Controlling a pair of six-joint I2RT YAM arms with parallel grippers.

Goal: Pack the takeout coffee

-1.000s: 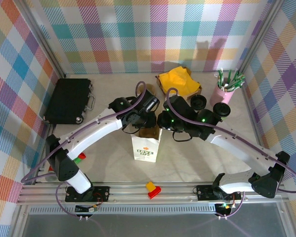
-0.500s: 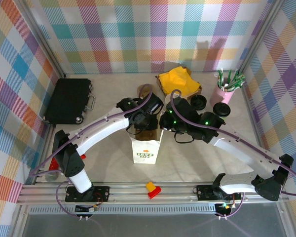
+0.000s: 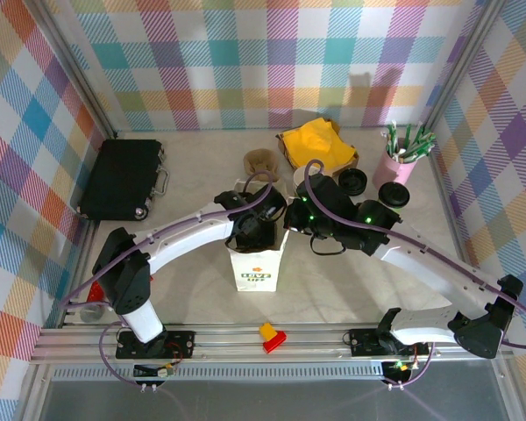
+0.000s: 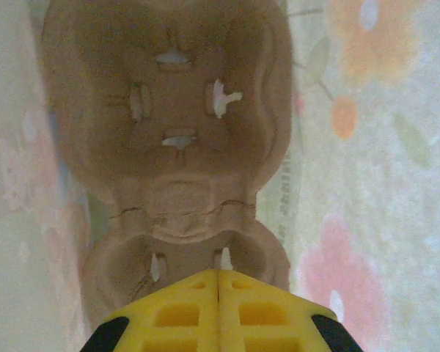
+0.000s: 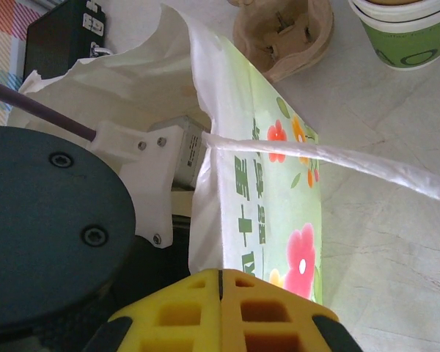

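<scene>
We look down on a pale beige surface (image 3: 193, 289) boxed in by walls (image 3: 245, 61) of pastel plaid, with a metal rail (image 3: 333, 349) along its near edge. A black case (image 3: 118, 180) lies at the far left. Toward the back sit a box of yellow cloth (image 3: 316, 140), a pink cup (image 3: 394, 168) of green-white straws (image 3: 409, 139), a black lid (image 3: 352, 181), a second lid (image 3: 393, 193) just beside it, and a brown pulp carrier (image 3: 261, 163). A white paper bag (image 3: 257, 267) stands upright in the middle.

The takeout coffee (image 5: 407, 37), a green paper cup, stands on the surface outside the bag, just beside that carrier. The right wrist view cuts off its top, so we cannot tell whether it wears a lid.

Both arms arch inward from their bases and meet over the bag's mouth. The left arm (image 3: 184, 232) curves in from the near left corner and reaches down into the bag. The left tool (image 4: 218, 275) has its yellow fingers pressed together with nothing between them, above a second carrier (image 4: 169, 132) lying on the bag's floor. The right arm (image 3: 421, 254) stretches in from the near right corner. The right tool (image 5: 220, 275) is closed too, and the bag's wall runs straight into the seam between its fingers, so we read it as pinching the bag's edge.
</scene>
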